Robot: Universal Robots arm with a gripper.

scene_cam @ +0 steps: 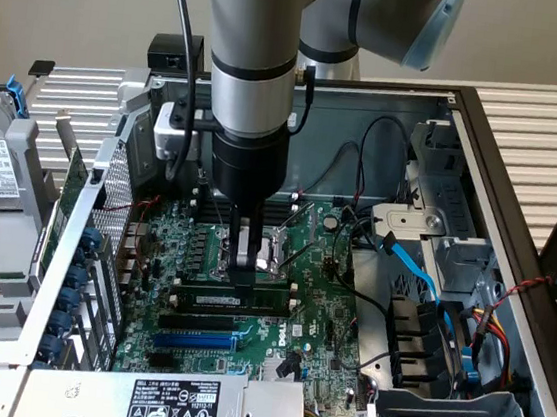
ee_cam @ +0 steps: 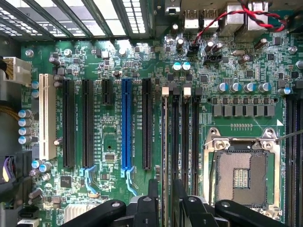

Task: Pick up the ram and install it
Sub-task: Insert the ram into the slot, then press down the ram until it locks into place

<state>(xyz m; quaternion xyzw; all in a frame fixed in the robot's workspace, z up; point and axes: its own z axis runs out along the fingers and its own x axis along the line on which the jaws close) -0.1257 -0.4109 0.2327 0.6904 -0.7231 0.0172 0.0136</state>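
In open case [scene_cam: 399, 122], ram [scene_cam: 266, 298] on motherboard [scene_cam: 317, 326], beige wall [scene_cam: 80, 5]

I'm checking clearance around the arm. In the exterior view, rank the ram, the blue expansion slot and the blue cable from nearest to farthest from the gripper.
1. The ram, directly beneath the gripper, among the black slots.
2. The blue expansion slot, a little lower in the view than the ram.
3. The blue cable, well off to the exterior view's right.

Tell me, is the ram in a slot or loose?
In a slot: the ram stands on edge, parallel to the empty black slots, under the gripper. Whether it is fully seated: cannot tell.
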